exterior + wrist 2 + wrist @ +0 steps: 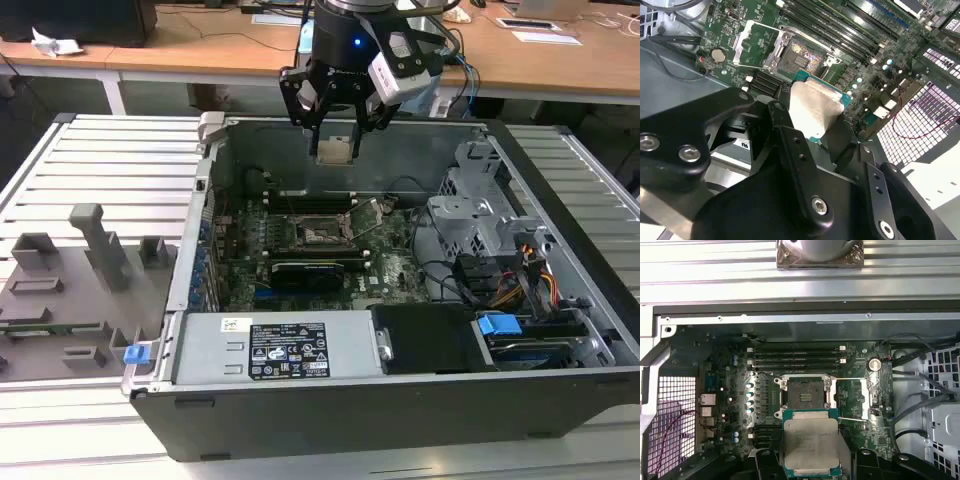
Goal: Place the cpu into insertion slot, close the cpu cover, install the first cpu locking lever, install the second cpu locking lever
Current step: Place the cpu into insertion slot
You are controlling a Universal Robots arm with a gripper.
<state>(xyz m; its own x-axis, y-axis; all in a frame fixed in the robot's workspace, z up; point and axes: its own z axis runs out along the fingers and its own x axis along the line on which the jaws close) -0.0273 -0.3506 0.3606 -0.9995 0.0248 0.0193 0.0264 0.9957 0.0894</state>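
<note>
- The fingers (pixel 782 120) are closed on the cpu (pixel 812 445), one on each side
- The cpu hangs flat above the motherboard (pixel 392 268), apart from the insertion slot (pixel 805 392)
- The slot's pin field is uncovered; the cpu cover (pixel 773 51) lies open beside it

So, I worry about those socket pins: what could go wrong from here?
The cpu, held in the jaws above the open insertion slot, may land skewed and bend its exposed pins. The jaws might also snag the cpu cover, lying flipped open right beside the slot.
</note>
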